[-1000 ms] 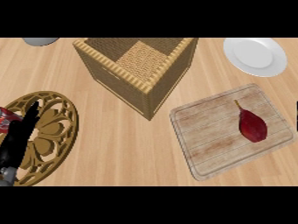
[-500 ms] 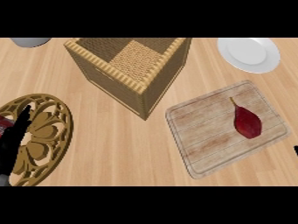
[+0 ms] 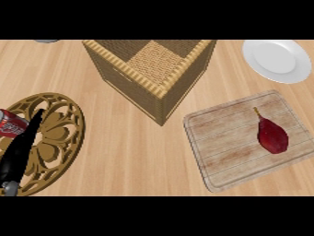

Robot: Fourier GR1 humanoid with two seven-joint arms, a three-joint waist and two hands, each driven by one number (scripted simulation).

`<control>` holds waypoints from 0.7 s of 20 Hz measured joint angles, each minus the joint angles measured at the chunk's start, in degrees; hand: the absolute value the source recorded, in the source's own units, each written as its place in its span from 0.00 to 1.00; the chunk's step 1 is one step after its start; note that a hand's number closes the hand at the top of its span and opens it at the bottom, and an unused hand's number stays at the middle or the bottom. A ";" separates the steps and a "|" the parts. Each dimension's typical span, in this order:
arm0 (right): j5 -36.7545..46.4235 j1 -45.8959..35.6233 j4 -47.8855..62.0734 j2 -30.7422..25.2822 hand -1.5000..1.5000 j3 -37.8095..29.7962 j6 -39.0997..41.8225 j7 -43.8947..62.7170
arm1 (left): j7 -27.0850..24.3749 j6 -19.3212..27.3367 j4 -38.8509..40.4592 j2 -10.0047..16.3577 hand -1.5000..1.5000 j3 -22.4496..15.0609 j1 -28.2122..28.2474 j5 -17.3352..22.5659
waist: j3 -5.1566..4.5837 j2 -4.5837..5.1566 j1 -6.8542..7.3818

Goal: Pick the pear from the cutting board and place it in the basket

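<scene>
The dark red pear [image 3: 273, 136] lies on the pale wooden cutting board [image 3: 227, 156], to the right of the tall woven wicker basket [image 3: 142, 94]. The black left hand [image 3: 20, 154] is over the round golden trivet [image 3: 54, 138], its fingers straight and released, just beside a red can [image 3: 3, 122].

Left hand [image 3: 16, 159]: black.
Trivet [image 3: 78, 129], under the fingers [image 3: 31, 129]: golden-brown, floral openwork.
Can [image 3: 4, 122], just beside the fingers: red, silver top.
Worktop [image 3: 119, 156]: pale wood grain.
Basket [image 3: 129, 92], well apart from the fingers: tan weave, lighter braided rim.
Cutting board [image 3: 230, 152]: whitewashed planks.
Pear [image 3: 273, 135]: dark red.
Plate [image 3: 278, 60]: white.
</scene>
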 measured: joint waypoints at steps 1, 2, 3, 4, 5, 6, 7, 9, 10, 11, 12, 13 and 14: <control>1.21 3.00 -2.56 0.18 0.00 1.25 0.19 0.35 | 0.34 -0.11 0.20 -0.15 0.50 -0.13 -0.39 -0.23 | 0.04 0.01 0.25; 2.50 5.24 -4.04 0.62 0.00 2.22 0.04 0.53 | 1.00 -0.11 0.36 -0.56 0.50 -0.53 -0.95 -0.71 | 0.07 0.02 0.61; 3.11 7.74 -5.02 1.07 0.00 3.05 0.11 0.01 | 0.94 0.08 0.51 -0.90 0.50 -0.66 -1.09 -1.21 | 0.11 -0.02 0.85; 4.04 9.58 -5.66 1.71 0.00 3.87 -0.13 -0.36 | 1.48 -0.12 0.66 -1.00 0.50 -0.57 -1.53 -1.38 | 0.14 -0.02 1.16; 4.63 11.41 -6.59 2.20 0.00 4.69 -0.11 -0.33 | 1.24 -0.25 0.89 -1.38 0.50 -0.62 -1.72 -1.69 | 0.16 0.00 1.43; 4.54 12.67 -7.57 2.20 0.00 4.60 0.23 0.10 | 1.64 -0.55 1.02 -1.54 0.50 -0.71 -2.09 -2.02 | 0.17 0.02 1.69; 4.12 13.11 -7.51 2.32 0.00 4.33 0.52 0.14 | 2.03 -0.74 1.24 -1.90 0.50 -0.79 -2.48 -2.34 | 0.19 0.01 1.92; 4.06 13.93 -6.53 2.94 0.00 4.51 0.75 -0.63 | 2.57 -1.18 1.17 -2.08 0.50 -0.53 -2.73 -2.77 | 0.21 0.01 2.29; 4.08 13.84 -6.14 3.15 0.00 4.54 0.95 -0.41 | 2.81 -1.43 1.10 -2.34 0.50 -0.59 -2.81 -3.06 | 0.21 0.04 2.48; 4.57 13.08 -6.30 3.20 0.00 4.79 1.17 0.85 | 2.49 -1.99 1.77 -2.57 0.50 -0.36 -3.25 -3.06 | 0.26 0.06 2.72; 4.14 12.07 -4.99 3.43 0.00 4.38 1.25 0.78 | 2.06 -2.07 2.23 -3.09 0.50 -0.48 -3.41 -3.50 | 0.29 0.03 2.82; 3.91 11.62 -4.69 3.59 0.00 4.11 1.40 1.12 | 2.24 -1.85 2.09 -3.51 0.50 -0.63 -3.39 -4.10 | 0.30 0.05 2.93; 3.12 10.63 -3.55 3.74 0.00 3.50 1.61 0.96 | 2.73 -2.47 1.84 -3.08 0.50 -0.14 -3.42 -4.01 | 0.27 0.05 3.03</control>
